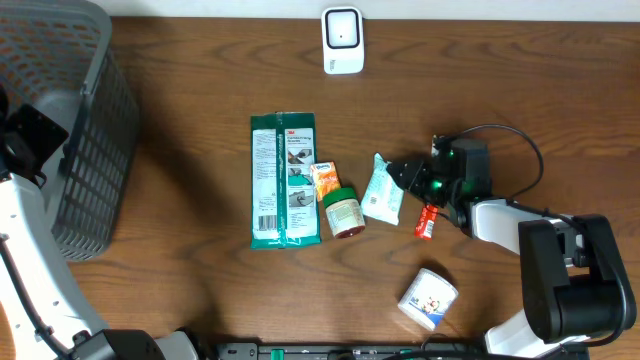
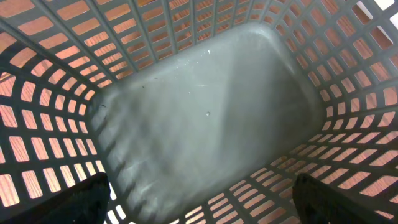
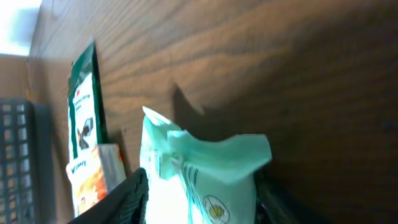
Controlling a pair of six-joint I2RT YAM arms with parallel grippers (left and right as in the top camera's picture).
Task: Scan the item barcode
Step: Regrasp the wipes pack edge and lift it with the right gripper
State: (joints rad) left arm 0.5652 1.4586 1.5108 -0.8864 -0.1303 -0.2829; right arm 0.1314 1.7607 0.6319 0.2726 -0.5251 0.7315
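A mint-green soft packet (image 1: 382, 194) lies right of the table's middle. My right gripper (image 1: 400, 180) reaches it from the right. In the right wrist view the packet (image 3: 211, 162) fills the gap between the two dark fingers, and the gripper (image 3: 199, 199) is still closing on it. A small barcode shows on the face I can see. A white scanner (image 1: 342, 40) stands at the far edge. My left gripper (image 2: 199, 199) hangs open inside the grey basket (image 2: 199, 106), holding nothing.
Left of the packet lie a long green package (image 1: 284, 180), a small orange box (image 1: 325, 180) and a green-lidded jar (image 1: 343, 212). A red item (image 1: 427, 221) and a white tub (image 1: 428, 298) sit near the right arm. The basket (image 1: 90, 150) fills the left edge.
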